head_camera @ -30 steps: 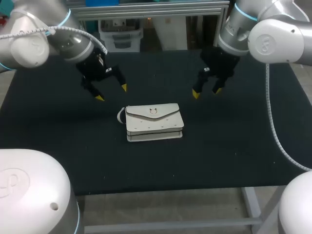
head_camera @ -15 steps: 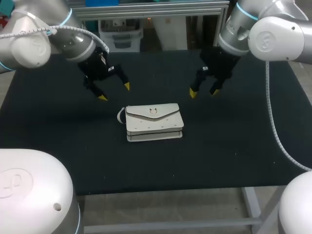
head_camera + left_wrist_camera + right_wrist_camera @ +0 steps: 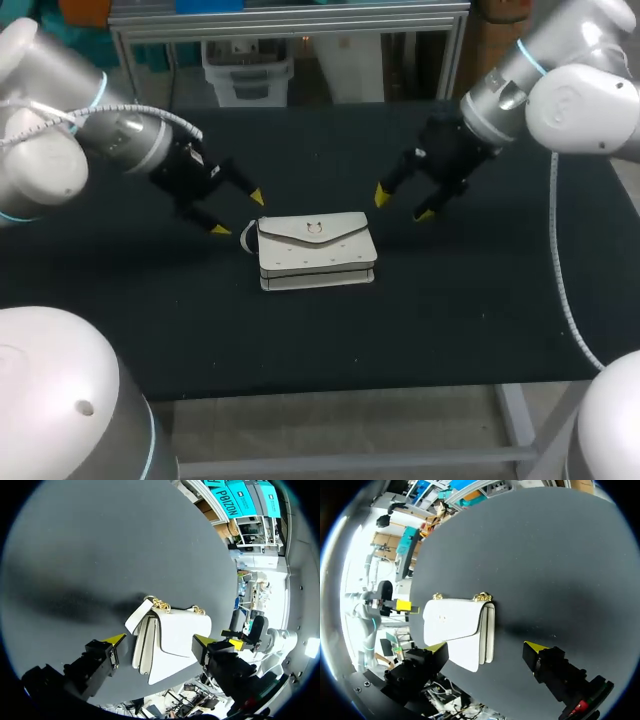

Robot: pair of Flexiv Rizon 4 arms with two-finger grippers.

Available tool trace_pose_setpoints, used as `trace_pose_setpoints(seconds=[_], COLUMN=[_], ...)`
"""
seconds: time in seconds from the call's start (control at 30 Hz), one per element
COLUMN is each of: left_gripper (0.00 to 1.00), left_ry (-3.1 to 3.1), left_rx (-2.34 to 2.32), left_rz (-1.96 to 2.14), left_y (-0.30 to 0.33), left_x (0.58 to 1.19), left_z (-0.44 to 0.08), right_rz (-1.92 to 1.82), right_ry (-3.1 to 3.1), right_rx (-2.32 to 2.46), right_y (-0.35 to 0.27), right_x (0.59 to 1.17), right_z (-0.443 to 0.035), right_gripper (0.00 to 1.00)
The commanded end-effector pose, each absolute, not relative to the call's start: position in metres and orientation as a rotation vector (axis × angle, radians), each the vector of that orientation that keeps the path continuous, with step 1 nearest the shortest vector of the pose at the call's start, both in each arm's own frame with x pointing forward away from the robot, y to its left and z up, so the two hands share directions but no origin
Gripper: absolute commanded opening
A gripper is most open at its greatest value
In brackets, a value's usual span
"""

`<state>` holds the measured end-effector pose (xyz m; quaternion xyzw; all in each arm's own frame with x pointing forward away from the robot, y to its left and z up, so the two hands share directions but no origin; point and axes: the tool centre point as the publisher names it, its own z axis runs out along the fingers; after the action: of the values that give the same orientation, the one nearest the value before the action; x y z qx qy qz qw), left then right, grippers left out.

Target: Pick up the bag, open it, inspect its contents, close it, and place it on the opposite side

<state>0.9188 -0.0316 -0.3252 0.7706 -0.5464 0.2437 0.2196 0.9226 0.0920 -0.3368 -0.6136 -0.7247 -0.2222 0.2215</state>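
The white bag (image 3: 316, 251) lies flat near the middle of the table (image 3: 450, 330), flap shut. The left gripper (image 3: 238, 213) and right gripper (image 3: 402, 205) hover by its 2 short ends, fingers spread, holding nothing. It looks light, fairly stiff and smooth, probably slippery; pinching the short ends seems safest.

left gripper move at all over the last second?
Yes. The left gripper has come closer to the left end of the white handbag, which has stayed put.
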Motion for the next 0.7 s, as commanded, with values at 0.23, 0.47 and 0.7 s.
trace_pose_setpoints(seconds=[0.23,0.47,0.7], left_gripper=[0.72,0.71,0.7], left_ry=[-1.414,-1.443,-1.435], left_rx=[2.103,2.041,1.969], left_rz=[0.854,0.852,0.867], left_y=[-0.035,-0.038,-0.039], left_x=[0.914,0.913,0.91], left_z=[-0.34,-0.344,-0.351], right_rz=[-0.689,-0.756,-0.778], right_ry=[-1.806,-1.741,-1.702], right_rx=[-1.753,-1.789,-1.763], right_y=[0.111,0.119,0.132], right_x=[0.925,0.93,0.93], right_z=[-0.367,-0.363,-0.362], right_gripper=[1.0,1.0,1.0])
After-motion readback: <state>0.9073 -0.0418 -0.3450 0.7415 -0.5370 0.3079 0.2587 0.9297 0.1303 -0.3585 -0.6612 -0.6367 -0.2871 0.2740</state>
